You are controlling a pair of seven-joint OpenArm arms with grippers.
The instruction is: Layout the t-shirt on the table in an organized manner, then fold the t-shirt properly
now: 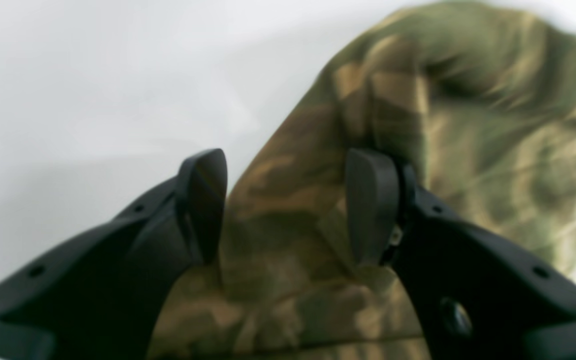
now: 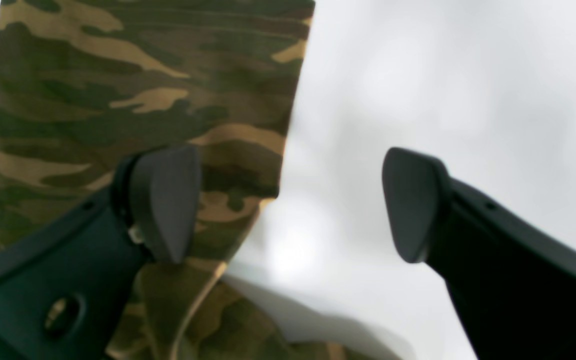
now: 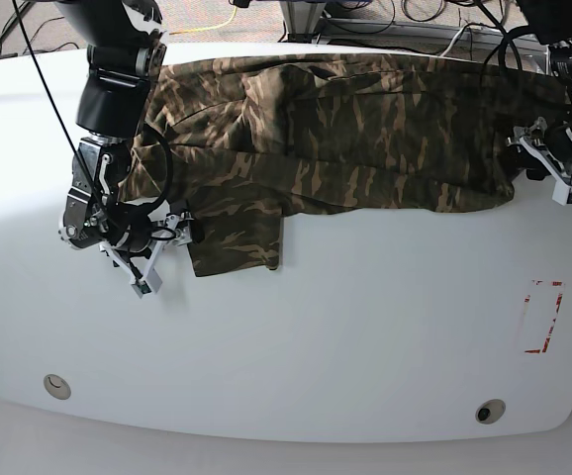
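Observation:
The camouflage t-shirt (image 3: pixel 345 139) lies spread sideways across the far half of the white table (image 3: pixel 316 346), with one short sleeve (image 3: pixel 235 237) pointing toward the near side. My right gripper (image 3: pixel 165 253) is at that sleeve's outer edge. In the right wrist view the right gripper (image 2: pixel 288 205) is open, one finger (image 2: pixel 165 200) over the sleeve cloth (image 2: pixel 133 90) and the other over bare table. My left gripper (image 3: pixel 541 163) is at the shirt's right end. In the left wrist view the left gripper (image 1: pixel 288 205) is open, with blurred cloth (image 1: pixel 288 235) filling the gap between its fingers.
A red-outlined tape rectangle (image 3: pixel 541 317) marks the table's right side. Two round grommet holes (image 3: pixel 56 385) (image 3: pixel 490 410) sit near the front edge. Cables and floor lie beyond the far edge (image 3: pixel 385 20).

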